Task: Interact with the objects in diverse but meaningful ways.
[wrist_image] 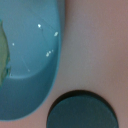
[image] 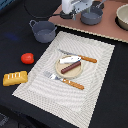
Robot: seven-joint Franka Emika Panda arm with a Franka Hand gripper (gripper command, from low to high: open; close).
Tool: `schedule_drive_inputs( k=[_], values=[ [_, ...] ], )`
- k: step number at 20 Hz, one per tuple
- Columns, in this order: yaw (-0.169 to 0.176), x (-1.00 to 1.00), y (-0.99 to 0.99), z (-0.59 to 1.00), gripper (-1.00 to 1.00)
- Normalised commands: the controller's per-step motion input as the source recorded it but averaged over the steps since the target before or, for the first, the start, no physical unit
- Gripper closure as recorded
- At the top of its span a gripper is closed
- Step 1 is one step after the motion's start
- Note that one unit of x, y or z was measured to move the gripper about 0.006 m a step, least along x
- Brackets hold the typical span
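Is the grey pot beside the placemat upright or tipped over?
Upright. The grey pot stands on its base on the dark table, open mouth facing up, handle sticking out sideways. No contents are discernible inside.

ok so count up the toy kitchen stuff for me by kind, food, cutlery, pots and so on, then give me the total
Food: 4: bread loaf, tomato, sausage, pale silvery flat piece
Cutlery: 2: knife, fork
Grey pots: 2: near pot, far pot
Plate: 1
Bowl: 1
Total: 10
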Motion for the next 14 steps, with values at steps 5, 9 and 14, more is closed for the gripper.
schedule_drive_inputs(
  k=[5,9,14],
  values=[
    [-0.020,0.17,0.33,-0.10,-1.00],
    [-0.015,0.12,0.22,-0.15,-1.00],
    [-0.022,0.19,0.20,-0.01,-1.00]
  ],
)
